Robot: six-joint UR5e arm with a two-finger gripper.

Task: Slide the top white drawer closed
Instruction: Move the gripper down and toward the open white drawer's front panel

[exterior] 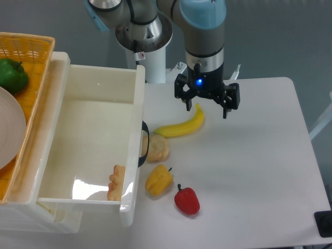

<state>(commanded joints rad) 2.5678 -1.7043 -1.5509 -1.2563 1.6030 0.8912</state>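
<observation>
The hand (207, 106) hangs above the white counter (259, 166) with its two fingers spread apart and nothing between them; the left-side fingertip (189, 107) lines up with the upper end of the banana (181, 126) in this view, but is high above it and not touching it. The top white drawer (93, 135) sits at the left of the frame, pulled fully out, with its front panel facing the loose items and its black curved handle (146, 143) seen edge-on, so only a narrow arc of the handle is visible. Inside the drawer, one orange-and-cream item (116, 182) rests against the inner face of the front panel; its identity cannot be determined. The cabinet body beneath the drawer is mostly hidden, and only a corner shows at the lower left. A yellow woven basket (31, 46) lies on top of the cabinet, cut off by the left edge; it holds one green pepper (12, 74) and a pale round object (10, 129), also cut off. On the counter lie four loose items: one banana, one bread roll (157, 148) touching the handle area, one yellow pepper (158, 180), and one red pepper (187, 201). A dark object (324, 223) is clipped by the lower right corner.
</observation>
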